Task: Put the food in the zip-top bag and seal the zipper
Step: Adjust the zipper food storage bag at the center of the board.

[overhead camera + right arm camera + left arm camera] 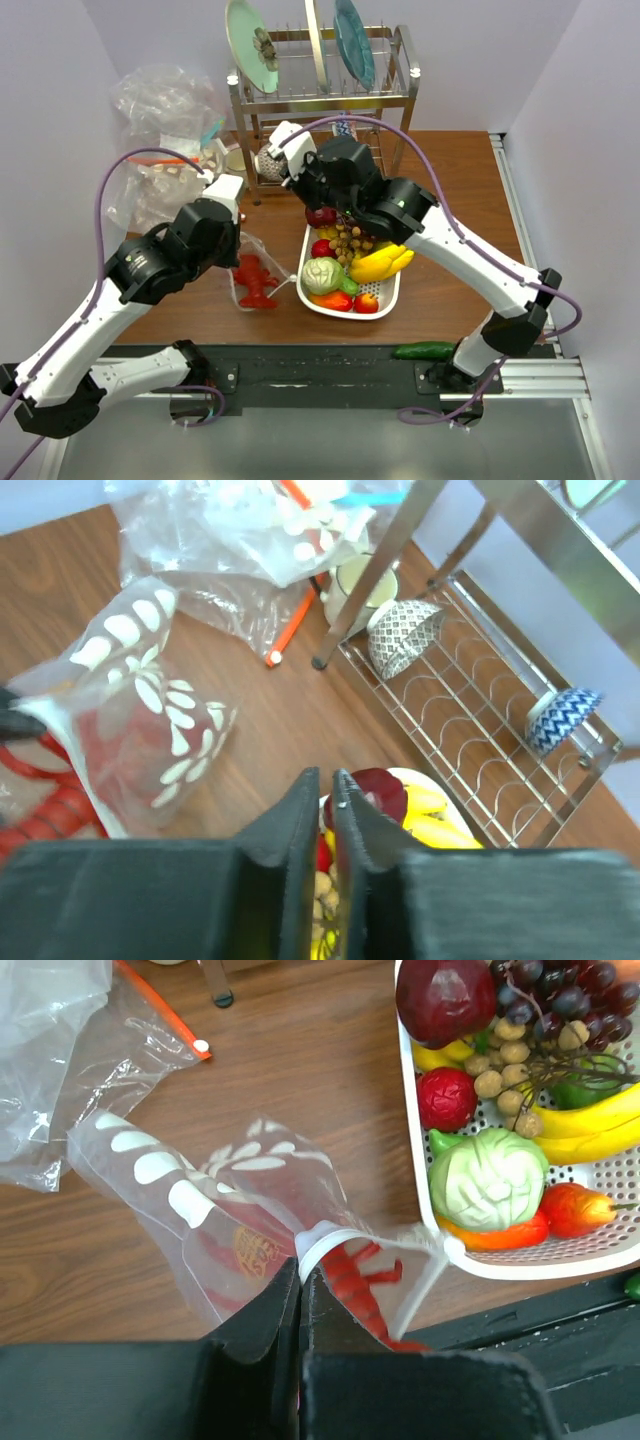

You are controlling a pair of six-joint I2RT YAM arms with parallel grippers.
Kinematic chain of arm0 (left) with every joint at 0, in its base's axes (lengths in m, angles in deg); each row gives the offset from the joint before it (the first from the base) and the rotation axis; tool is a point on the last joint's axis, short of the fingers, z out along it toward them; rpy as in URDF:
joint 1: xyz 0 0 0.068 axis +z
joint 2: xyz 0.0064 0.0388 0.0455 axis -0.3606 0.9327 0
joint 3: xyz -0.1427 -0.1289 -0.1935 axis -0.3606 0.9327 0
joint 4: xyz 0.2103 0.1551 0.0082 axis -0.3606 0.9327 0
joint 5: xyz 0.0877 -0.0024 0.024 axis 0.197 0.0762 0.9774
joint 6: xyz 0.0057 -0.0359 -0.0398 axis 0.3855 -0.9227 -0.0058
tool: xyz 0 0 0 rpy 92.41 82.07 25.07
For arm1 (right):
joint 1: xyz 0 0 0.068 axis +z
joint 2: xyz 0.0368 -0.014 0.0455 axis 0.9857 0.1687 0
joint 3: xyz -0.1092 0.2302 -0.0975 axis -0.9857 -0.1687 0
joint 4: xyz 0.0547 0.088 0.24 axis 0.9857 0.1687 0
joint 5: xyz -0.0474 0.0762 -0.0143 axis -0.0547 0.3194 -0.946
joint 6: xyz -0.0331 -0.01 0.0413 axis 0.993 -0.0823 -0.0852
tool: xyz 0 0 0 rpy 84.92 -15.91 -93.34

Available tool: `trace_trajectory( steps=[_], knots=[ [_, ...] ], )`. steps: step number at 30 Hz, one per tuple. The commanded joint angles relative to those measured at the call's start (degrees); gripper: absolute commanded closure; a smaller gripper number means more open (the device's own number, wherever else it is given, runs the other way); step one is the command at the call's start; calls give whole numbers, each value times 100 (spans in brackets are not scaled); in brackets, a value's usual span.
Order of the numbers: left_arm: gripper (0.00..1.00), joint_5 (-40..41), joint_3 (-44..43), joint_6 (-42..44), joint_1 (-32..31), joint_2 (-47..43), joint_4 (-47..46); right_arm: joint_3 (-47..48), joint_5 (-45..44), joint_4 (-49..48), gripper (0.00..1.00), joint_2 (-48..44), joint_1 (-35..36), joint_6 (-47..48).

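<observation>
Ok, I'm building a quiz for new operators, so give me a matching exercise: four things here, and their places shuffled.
Things:
1 lobster
2 apple
3 cucumber
4 bowl

Places:
A in the tray
B on the rack
C at the dotted bag
D at the table's near edge

Pairs: 1-C, 2-A, 3-D, 4-B.

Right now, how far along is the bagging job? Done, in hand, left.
Done: red lobster lies at least partly inside the dotted bag. In hand: left tool pinches the bag's mouth edge; right tool, near-closed and empty, hovers over the dark red apple in the white tray. Left: apple, pepper, peach and small red fruit all sit in the tray; the bag is not zipped shut.
</observation>
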Motion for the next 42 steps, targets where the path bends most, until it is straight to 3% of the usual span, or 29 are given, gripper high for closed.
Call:
trace_trajectory(
  steps=[1, 2, 3, 7, 13, 18, 23, 30, 34, 35, 36, 42],
  knots=[
    [100, 39, -238, -83, 41, -101, -110, -809, 665, 384, 78, -136, -20, 135],
    [100, -32, -194, -74, 41, -101, -163, -1119, 788, -131, 75, -407, -20, 109],
    [100, -94, -124, -65, 41, -101, -216, -1453, 1015, -432, 65, -549, -20, -48],
    [100, -165, -175, 14, 41, -14, -252, -2815, 1473, -1541, 54, -1007, -20, -540],
    [100, -103, -589, 137, 32, 110, -111, -3530, 2247, -2560, 53, -1192, -20, -946],
    [100, -95, -721, 190, 41, 162, -49, -3645, 1932, -2931, 53, -1096, -11, -876],
    [100, -59, -896, 225, 41, 197, 65, -3513, 1799, -3019, 60, -744, -11, -797],
    [100, 72, -1037, 260, 32, 233, 153, -3565, 2326, -3090, 62, -603, -2, -946],
    [100, 108, -1064, 260, 41, 224, 162, -3653, 2380, -3072, 78, -594, -2, -1007],
    [100, 108, -1064, 260, 41, 224, 162, -3697, 2371, -3089, 93, -594, -2, -1034],
    [100, 99, -1064, 260, 41, 215, 153, -3697, 2353, -3098, 100, -603, -2, -1043],
    [100, 169, -914, 252, 41, 198, 127, -3496, 2037, -2809, 100, -752, -2, -1069]
  ],
)
